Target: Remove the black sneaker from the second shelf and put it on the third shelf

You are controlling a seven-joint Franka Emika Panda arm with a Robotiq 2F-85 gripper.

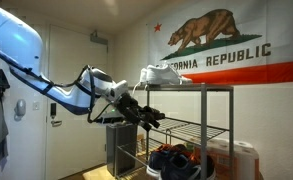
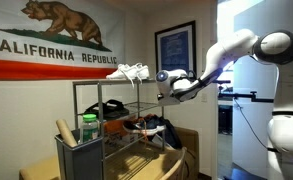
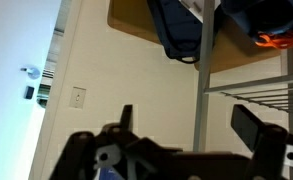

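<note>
The black Robotiq gripper [image 3: 184,113] is being held with its fingers apart and nothing between them, just outside a corner post of the grey metal-frame rack [image 1: 231,120]. The black lace-up sneaker [image 2: 107,107] is being carried by the second wire-grid shelf [image 1: 186,126], inside the rack and apart from the gripper, its details being lost to blur. The third wire-grid shelf [image 2: 131,136] is being occupied by a blue-black sneaker with orange lining [image 1: 171,155]. A California Republic flag [image 1: 226,50] is being displayed on the white wall.

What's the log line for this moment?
phase: approach | gripper: open, empty, beside rack | black sneaker: on second shelf, not yet grasped
</note>
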